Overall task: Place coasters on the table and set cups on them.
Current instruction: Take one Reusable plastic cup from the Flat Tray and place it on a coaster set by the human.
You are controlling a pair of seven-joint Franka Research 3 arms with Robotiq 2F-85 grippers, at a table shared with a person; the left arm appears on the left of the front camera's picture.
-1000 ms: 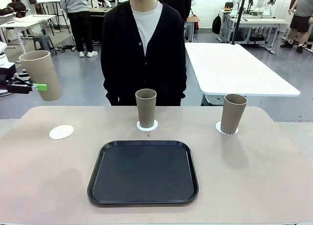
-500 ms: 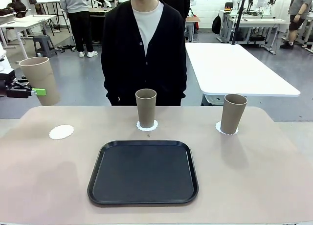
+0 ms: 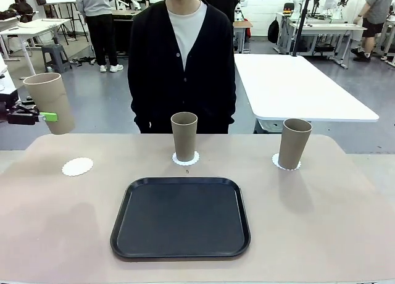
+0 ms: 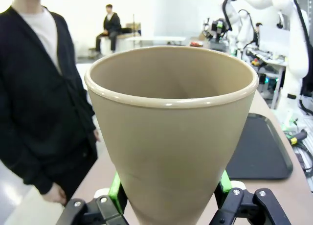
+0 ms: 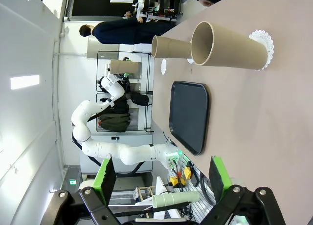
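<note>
My left gripper (image 3: pixel 44 116) is shut on a tall beige cup (image 3: pixel 50 102), held in the air past the table's far left corner. In the left wrist view this cup (image 4: pixel 171 132) stands upright between the green pads (image 4: pixel 116 191). An empty white coaster (image 3: pixel 77 167) lies on the table (image 3: pixel 321 222) below and to the right of it. A second cup (image 3: pixel 184 136) stands on a coaster (image 3: pixel 185 159) at the middle, and a third cup (image 3: pixel 294 143) on a coaster (image 3: pixel 286 163) at the right. My right gripper (image 5: pixel 161 178) is open and holds nothing, well off from the cups (image 5: pixel 230 51).
A black rounded-square tray (image 3: pixel 181 217) lies bare on the near middle of the table. A person in a black cardigan (image 3: pixel 182 68) stands at the far edge behind the middle cup. A white table (image 3: pixel 296 86) stands beyond the far right.
The held cup has sunk a little and drawn slightly left, and it tilts less than a second ago. The other cups, the coasters and the tray stay put.
</note>
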